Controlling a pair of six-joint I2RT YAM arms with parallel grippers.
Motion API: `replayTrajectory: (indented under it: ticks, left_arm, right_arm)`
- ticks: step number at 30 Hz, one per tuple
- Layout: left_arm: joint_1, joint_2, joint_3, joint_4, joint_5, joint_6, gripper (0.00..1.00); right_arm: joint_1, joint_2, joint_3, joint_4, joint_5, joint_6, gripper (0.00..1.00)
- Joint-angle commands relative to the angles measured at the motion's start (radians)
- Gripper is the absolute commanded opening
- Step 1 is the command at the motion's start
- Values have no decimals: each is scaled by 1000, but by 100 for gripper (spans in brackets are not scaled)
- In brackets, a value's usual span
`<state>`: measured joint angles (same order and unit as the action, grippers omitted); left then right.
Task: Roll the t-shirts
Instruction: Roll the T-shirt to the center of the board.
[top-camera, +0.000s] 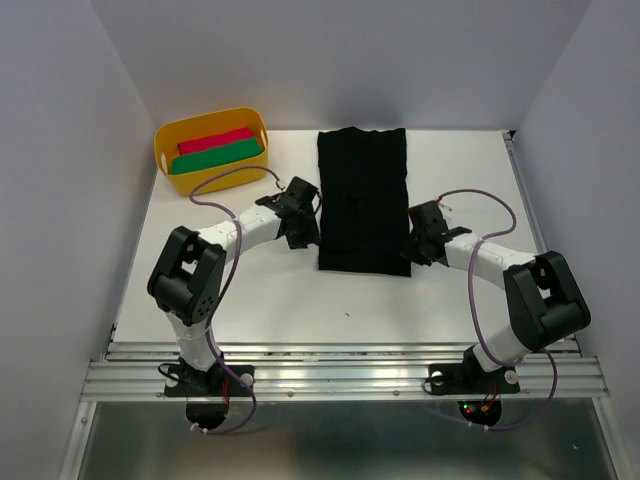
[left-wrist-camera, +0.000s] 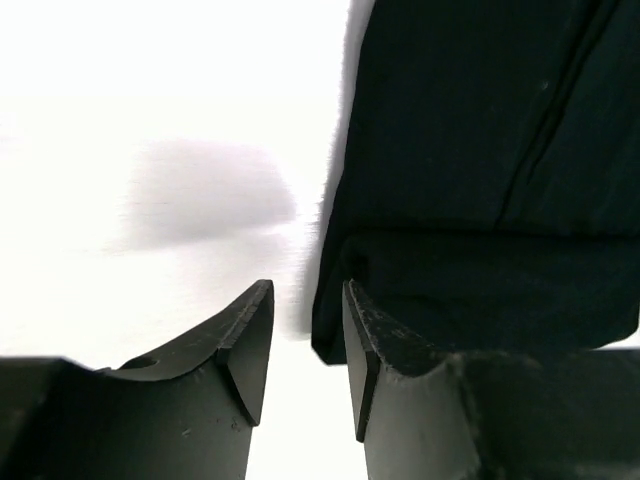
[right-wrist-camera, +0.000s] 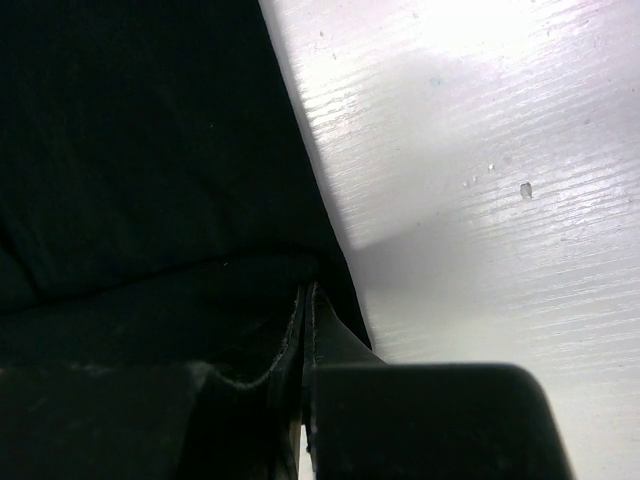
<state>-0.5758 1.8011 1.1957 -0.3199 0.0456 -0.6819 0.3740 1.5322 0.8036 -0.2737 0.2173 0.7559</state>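
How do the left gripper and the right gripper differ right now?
The left gripper has its jaws apart; the right gripper has them shut. The left sits at the left edge of the black t-shirt, the right at its right edge. Both are low at its near end.

Soft, even light falls from overhead in the top view. The flat white desk (top-camera: 300, 300) is bright without glare, and shadows are faint. The black matte cloth t-shirt (top-camera: 363, 200) is so dark that its folds barely register. In the left wrist view the desk is blown out to plain white, broken by one soft grey shadow patch. The left claw (left-wrist-camera: 308, 300) is near-black and slightly soft this close to the lens. In the right wrist view glare washes the desk's upper right, a grey shadow runs beside the cloth, and the underexposed right claw (right-wrist-camera: 306, 300) merges with it.
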Motion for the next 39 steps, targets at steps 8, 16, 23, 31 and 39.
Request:
replayTrajectory:
  ticks: [8,16,23,31,39]
  left_arm:
    - [-128,-155,24,11,-55,-5,30]
    - [-136,-65,-27,143,40,-21,26]
    - [-133,52,38,120,16,-1,21]
    - [-119,60,45,119,2,15,20]
    - [-99,46,41,116,-12,15,19]
  right_arm:
    - [-6,2,19,19,24,-23,5]
    - [-6,-49,40,-8,22,-35,21]
    - [-6,-138,95,-77,2,-75,35]
    - [29,-159,114,-76,-94,-66,31]
    - [52,-29,124,-24,-113,-72,17]
